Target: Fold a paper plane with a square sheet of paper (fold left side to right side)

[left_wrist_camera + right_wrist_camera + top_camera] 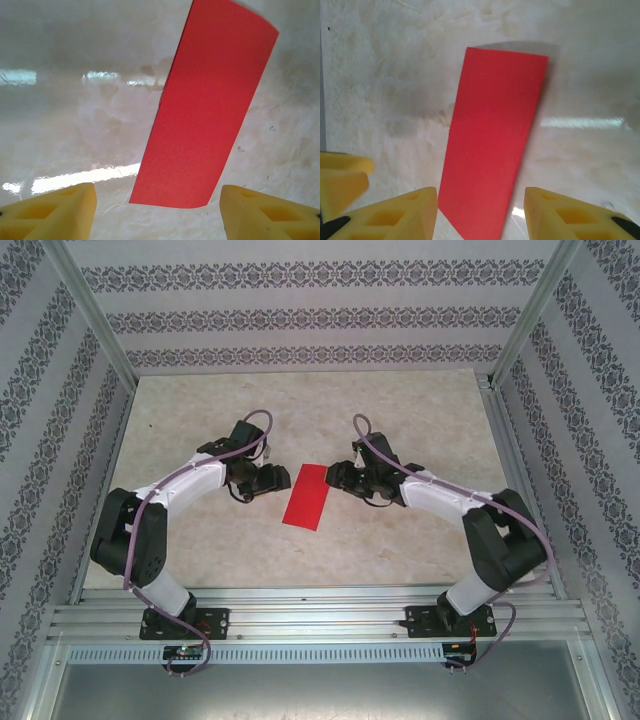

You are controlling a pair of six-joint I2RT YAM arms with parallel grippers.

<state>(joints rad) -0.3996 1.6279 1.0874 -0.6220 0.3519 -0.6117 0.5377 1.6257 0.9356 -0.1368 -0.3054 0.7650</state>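
The thin bright red sheet of paper [306,497] lies on the pale marbled tabletop [400,420] as a narrow rectangle, about half as wide as it is long. From this I judge that the left-to-right fold is already made and the square is doubled over. It sits between the two arms and neither of them touches it.

The left gripper [262,480] sits just beside its left long edge. In the left wrist view its yellow fingers [75,205] are spread wide, with nothing between them but the near end of the paper [207,105] lying ahead. The right gripper [340,478] is close to the right edge, and its fingers [415,210] are parted too and empty, with the strip [492,150] running away from them.

A soft shadow at the far end suggests the layers are not pressed fully flat, and I cannot tell which long edge is the crease. No nose corners, wings or pointed shape show, so most of the plane remains to be folded
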